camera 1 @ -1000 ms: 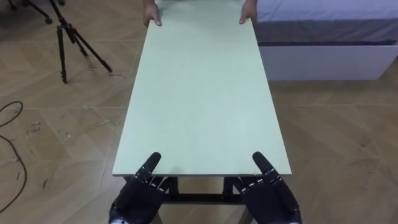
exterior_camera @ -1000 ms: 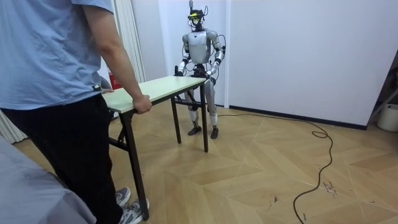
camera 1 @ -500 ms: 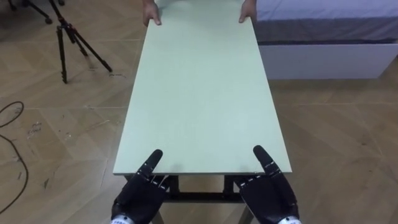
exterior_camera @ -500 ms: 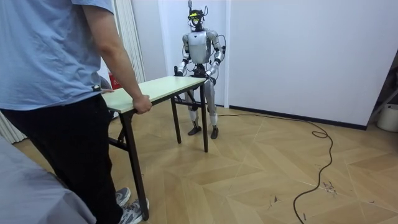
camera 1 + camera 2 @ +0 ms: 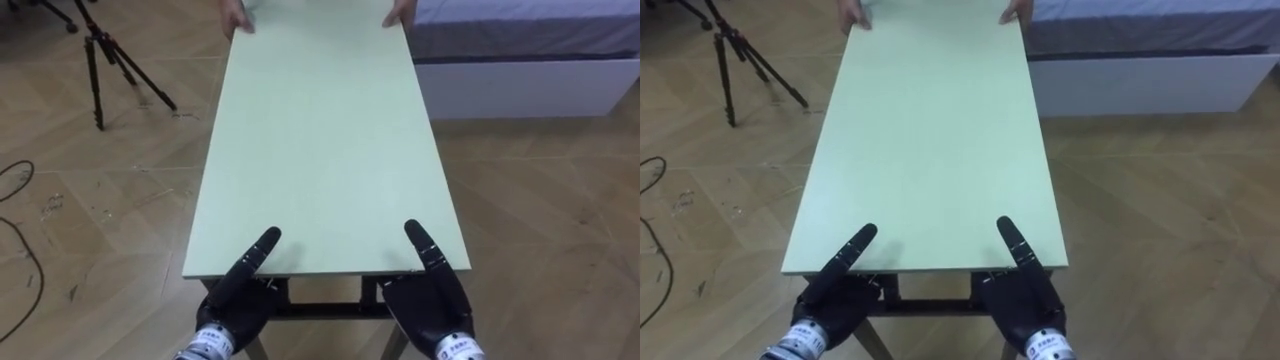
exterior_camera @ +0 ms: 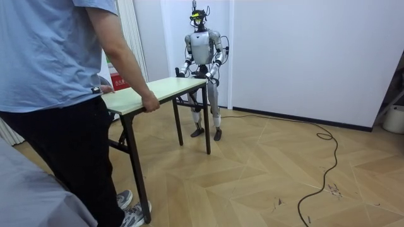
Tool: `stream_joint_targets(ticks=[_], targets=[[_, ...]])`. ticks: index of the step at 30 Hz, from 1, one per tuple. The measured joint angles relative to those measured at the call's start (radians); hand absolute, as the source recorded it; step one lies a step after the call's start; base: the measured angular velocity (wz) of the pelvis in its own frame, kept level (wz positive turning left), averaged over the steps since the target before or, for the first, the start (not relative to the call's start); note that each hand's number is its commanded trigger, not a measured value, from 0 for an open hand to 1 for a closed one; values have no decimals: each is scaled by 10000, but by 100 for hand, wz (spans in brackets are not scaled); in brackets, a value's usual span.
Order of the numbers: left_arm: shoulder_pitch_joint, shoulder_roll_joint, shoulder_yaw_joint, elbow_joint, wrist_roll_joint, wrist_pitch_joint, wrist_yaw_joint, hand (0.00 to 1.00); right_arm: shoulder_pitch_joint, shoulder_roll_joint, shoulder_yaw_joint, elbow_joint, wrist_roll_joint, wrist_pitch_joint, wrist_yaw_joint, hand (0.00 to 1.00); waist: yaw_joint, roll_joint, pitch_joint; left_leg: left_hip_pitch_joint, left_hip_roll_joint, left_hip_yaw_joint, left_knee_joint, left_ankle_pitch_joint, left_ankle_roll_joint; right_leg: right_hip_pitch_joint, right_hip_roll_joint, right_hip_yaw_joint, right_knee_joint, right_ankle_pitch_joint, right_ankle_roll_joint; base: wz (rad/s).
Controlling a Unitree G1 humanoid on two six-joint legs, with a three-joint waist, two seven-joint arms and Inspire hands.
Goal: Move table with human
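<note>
While at one table [image 5: 320,150], left hand [image 5: 235,305], right hand [image 5: 430,300], two person's hands [image 5: 236,18] [image 5: 399,12]

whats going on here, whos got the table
A robot and a person stand at opposite ends of a long pale table. The robot's left hand and right hand are at its near edge. The person grips the far end's corners. A tripod stands to the table's left, a bed by its far right.
</note>
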Motion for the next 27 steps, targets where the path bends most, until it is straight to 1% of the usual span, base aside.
stream_joint_targets(ticks=[1,2,3,4,7,8,9,11,13,16,18,20,21,23,26,27], targets=[[0,-35,0,-21,0,-20,36,58,-3,0,0,0,0,-11,-11,46,1,0,0,1,0,0,0,0,0,0,0,0,0,2,-1,0],[-3,-95,0,-44,-1,-79,99,84,-11,1,4,0,-2,-34,-32,73,-4,0,0,2,1,1,0,0,0,2,1,-5,0,4,-2,0],[-6,-125,1,-44,-1,-110,130,100,-11,2,17,0,-1,-67,-37,100,-4,0,0,2,2,2,0,0,0,4,1,-10,1,4,-2,0],[-6,-216,12,-44,-1,-162,185,100,-11,46,34,0,-10,-146,-40,100,-2,2,2,1,3,4,0,0,0,4,0,-10,2,5,-4,0],[-4,-279,6,-41,0,-205,552,100,-11,211,44,2,-34,-327,-44,100,0,13,13,-5,6,5,0,0,0,3,2,-11,3,7,-4,0],[-11,-276,16,-107,-3,-281,552,100,-11,228,45,13,-45,-352,-45,100,-1,12,13,-3,6,6,0,0,0,6,4,-9,3,7,-4,0],[-41,-337,26,-220,-44,-367,560,100,-51,240,54,89,-85,-384,-274,100,1,12,13,-1,5,6,0,0,0,10,3,-5,4,7,-3,0],[-42,-427,41,-218,-101,-386,562,100,-169,293,55,452,-79,-475,-477,100,44,2,21,-9,5,6,-2,0,0,2,4,-6,0,7,-3,0],[-42,-454,39,-218,-100,-384,573,100,-224,296,84,610,-81,-482,-713,100,50,2,21,-14,4,6,-2,0,0,0,4,-6,-10,6,-2,0],[-23,-545,33,-219,-84,-391,857,100,-308,336,202,759,-97,-583,-837,100,7,-17,33,-21,3,5,-9,0,0,-13,3,-5,-22,6,-1,-4],[19,-611,-23,-241,-26,-391,920,100,-308,349,204,760,-201,-704,-857,100,21,-18,34,-25,-6,5,-30,0,0,-13,-4,-15,-27,0,7,0],[22,-657,-67,-240,10,-389,953,100,-311,558,209,763,-502,-1074,-920,100,18,-23,37,-31,-12,5,-39,0,0,-16,-7,-15,-40,-4,14,0],[21,-654,-66,-240,39,-395,953,100,-317,572,199,764,-513,-1132,-925,100,14,-31,35,-27,-12,6,-40,0,0,-15,-7,-15,-39,-5,16,0],[19,-649,-66,-238,66,-420,952,100,-320,596,200,764,-516,-1139,-925,100,10,-44,36,-25,-11,7,-40,0,0,-16,-7,-14,-39,-6,17,0],[19,-610,-64,-236,410,-649,934,100,-354,634,219,767,-516,-1083,-924,100,17,-74,28,-27,-11,1,-58,0,0,-50,-2,18,-49,-8,16,-4],[19,-580,-64,-236,422,-657,892,100,-358,650,219,767,-516,-1070,-921,100,16,-92,18,-18,-13,0,-87,0,0,-50,2,24,-74,-7,16,0]])
